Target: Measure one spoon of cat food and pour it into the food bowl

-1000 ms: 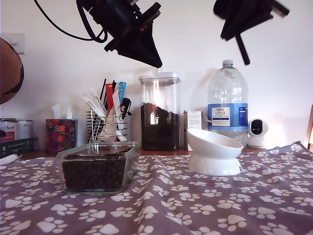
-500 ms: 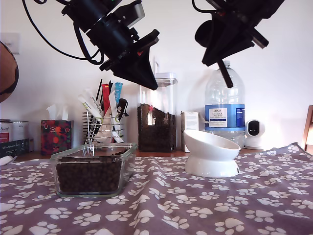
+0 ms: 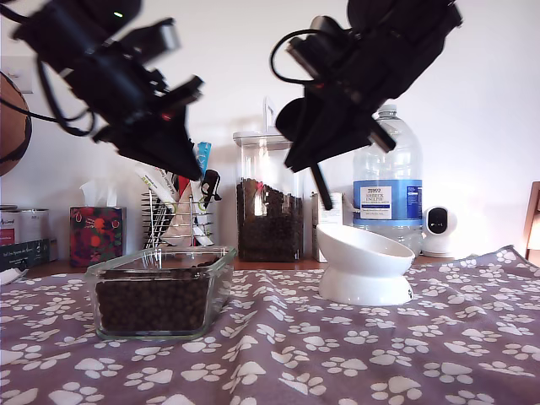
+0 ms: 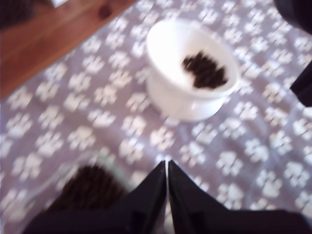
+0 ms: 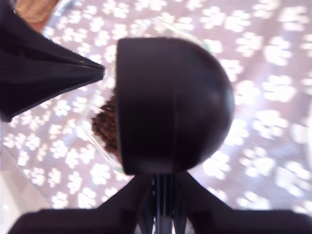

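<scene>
Clamped shut on the thin handle of the spoon [image 5: 170, 102]: my second gripper [image 5: 158, 195], round cup sticking out just ahead of the fingertips and turned on its side, contents impossible to tell. Below and beyond that cup, a glass dish [image 3: 160, 253] full of cat food [image 3: 156, 302]. Near the cup, off to one side, my first gripper [image 4: 166, 170], tips pressed together on nothing. Ahead of and below my first gripper, well apart from it, the bowl [image 4: 168, 100], with a small heap of cat food already inside. Nearly underneath the same gripper, the dish.

By the look of it, a light, stiff, smooth plastic spoon, apt to swivel in a pinch on so narrow a handle. Probably best held partway along the handle, flat faces against the pads, cup kept level once loaded. Cat food dry and loose, likely quick to roll off a tilted cup. Bowl glossy ceramic, probably heavy enough to stay put yet easy to chip. No need to touch it, only to tip the cup over its lower rim.
</scene>
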Action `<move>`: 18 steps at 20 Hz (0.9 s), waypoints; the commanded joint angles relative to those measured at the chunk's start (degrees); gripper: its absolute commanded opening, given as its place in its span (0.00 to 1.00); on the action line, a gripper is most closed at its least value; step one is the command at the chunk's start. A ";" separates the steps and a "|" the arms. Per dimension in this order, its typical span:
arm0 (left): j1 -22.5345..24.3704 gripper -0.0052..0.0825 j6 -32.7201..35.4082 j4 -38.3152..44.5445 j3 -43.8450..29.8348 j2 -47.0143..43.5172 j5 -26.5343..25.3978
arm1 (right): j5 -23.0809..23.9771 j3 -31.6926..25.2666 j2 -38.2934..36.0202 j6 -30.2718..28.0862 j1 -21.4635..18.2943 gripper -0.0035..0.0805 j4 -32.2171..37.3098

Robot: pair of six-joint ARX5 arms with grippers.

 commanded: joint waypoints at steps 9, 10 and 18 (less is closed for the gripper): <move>2.71 0.04 -2.93 4.35 -15.69 -17.49 -1.99 | -12.44 0.09 11.43 19.87 5.40 0.03 13.99; 2.71 0.04 -2.95 4.13 -15.80 -18.60 -2.03 | -14.71 0.74 12.41 22.47 5.40 0.03 14.60; 2.69 0.04 -4.00 1.36 -15.80 -23.56 -2.62 | -19.45 9.99 20.59 33.99 6.51 0.03 17.90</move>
